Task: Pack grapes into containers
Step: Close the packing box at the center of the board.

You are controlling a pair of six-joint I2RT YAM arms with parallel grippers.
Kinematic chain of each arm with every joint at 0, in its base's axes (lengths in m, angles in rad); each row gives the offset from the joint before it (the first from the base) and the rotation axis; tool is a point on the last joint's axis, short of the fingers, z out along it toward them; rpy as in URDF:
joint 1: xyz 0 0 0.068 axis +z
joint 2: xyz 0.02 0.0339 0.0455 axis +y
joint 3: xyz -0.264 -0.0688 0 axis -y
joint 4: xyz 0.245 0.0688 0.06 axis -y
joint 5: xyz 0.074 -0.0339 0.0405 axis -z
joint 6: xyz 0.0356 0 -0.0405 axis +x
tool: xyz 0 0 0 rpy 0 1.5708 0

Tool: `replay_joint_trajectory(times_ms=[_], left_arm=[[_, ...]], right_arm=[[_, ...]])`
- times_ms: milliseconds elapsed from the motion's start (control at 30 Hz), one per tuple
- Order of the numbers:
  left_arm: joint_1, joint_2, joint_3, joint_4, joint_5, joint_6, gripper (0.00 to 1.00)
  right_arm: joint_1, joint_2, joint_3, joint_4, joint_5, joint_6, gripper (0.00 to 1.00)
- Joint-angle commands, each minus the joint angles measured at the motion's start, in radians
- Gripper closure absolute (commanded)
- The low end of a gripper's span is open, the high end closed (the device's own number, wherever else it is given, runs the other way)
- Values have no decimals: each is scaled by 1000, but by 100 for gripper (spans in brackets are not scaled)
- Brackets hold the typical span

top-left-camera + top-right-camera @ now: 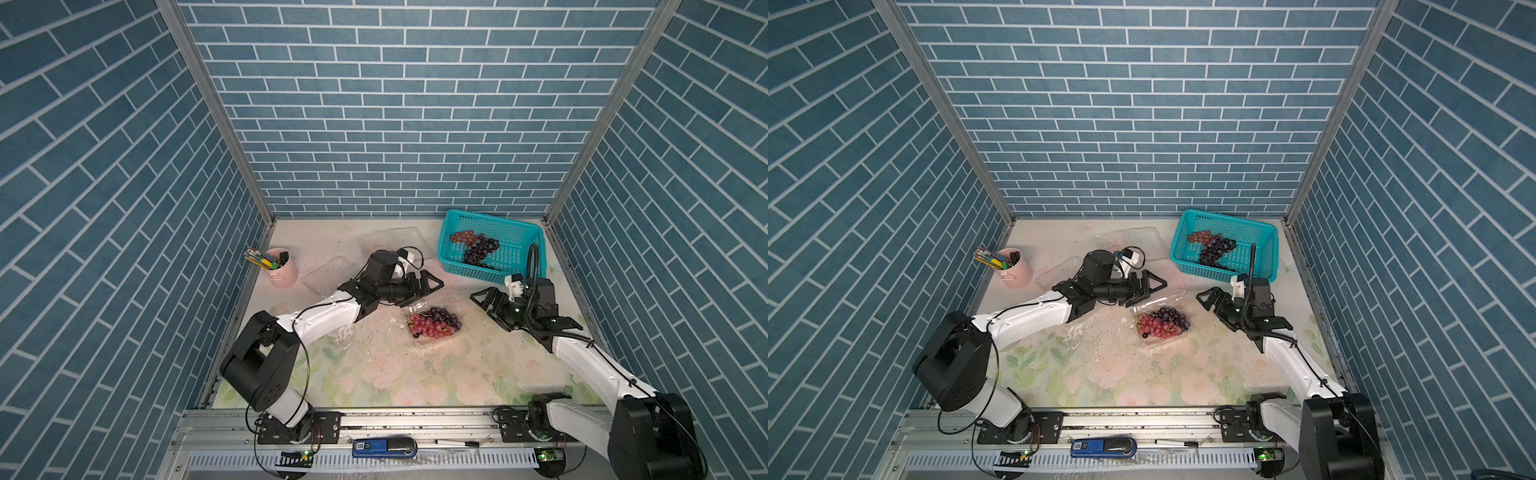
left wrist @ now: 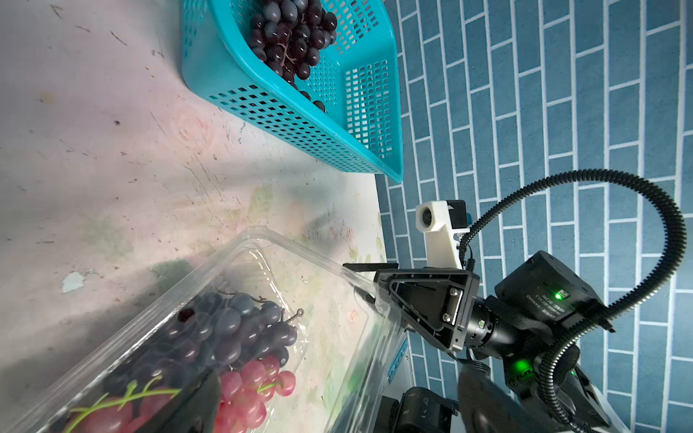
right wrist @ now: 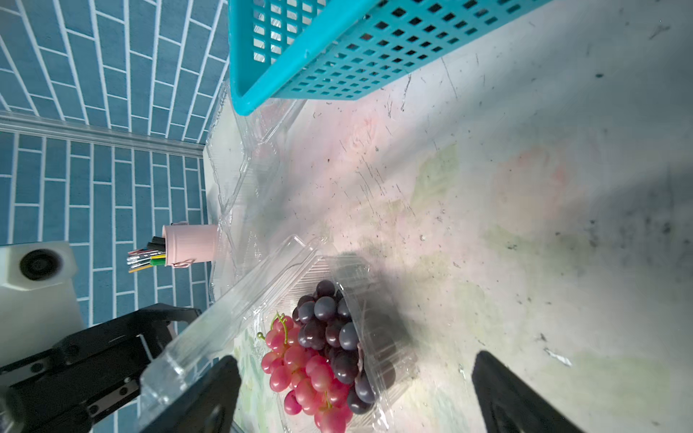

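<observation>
While grapes [image 1: 432,325] sit in the open box [image 1: 424,350], left gripper [image 1: 434,284] gapes wide at its 12 o'clock, right gripper [image 1: 482,302] wide at 2.

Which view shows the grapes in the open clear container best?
The right wrist view: the grapes are close, sharp, mostly uncovered. The left wrist view shows them hazily through the clear container; both top views show them small.

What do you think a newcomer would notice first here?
The teal perforated plastic basket at the back right, holding dark and reddish grape bunches. Then the clear plastic clamshell box mid-table, lid raised, with red and purple grapes, between the open left gripper and right gripper.
</observation>
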State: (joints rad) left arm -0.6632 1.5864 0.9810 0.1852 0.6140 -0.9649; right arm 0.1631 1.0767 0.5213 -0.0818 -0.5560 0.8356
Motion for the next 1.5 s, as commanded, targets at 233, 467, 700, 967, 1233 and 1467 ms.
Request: replay_joint_trajectory(times_ms=[233, 467, 700, 967, 1233, 1467], left_arm=[[-59, 55, -53, 109, -23, -49, 0], [-79, 83, -71, 156, -19, -78, 0], [-73, 57, 6, 55, -17, -22, 0], [-48, 52, 51, -21, -12, 23, 0], [-39, 53, 44, -23, -13, 22, 0], [-39, 59, 21, -9, -12, 19, 0]], right_arm=[[-71, -78, -136, 126, -143, 101, 15], [-66, -7, -159, 172, -186, 66, 25], [-65, 65, -171, 163, -108, 31, 26], [-26, 174, -99, 77, -18, -72, 27], [77, 227, -56, 112, 26, -69, 25], [113, 197, -54, 70, 65, -83, 25]])
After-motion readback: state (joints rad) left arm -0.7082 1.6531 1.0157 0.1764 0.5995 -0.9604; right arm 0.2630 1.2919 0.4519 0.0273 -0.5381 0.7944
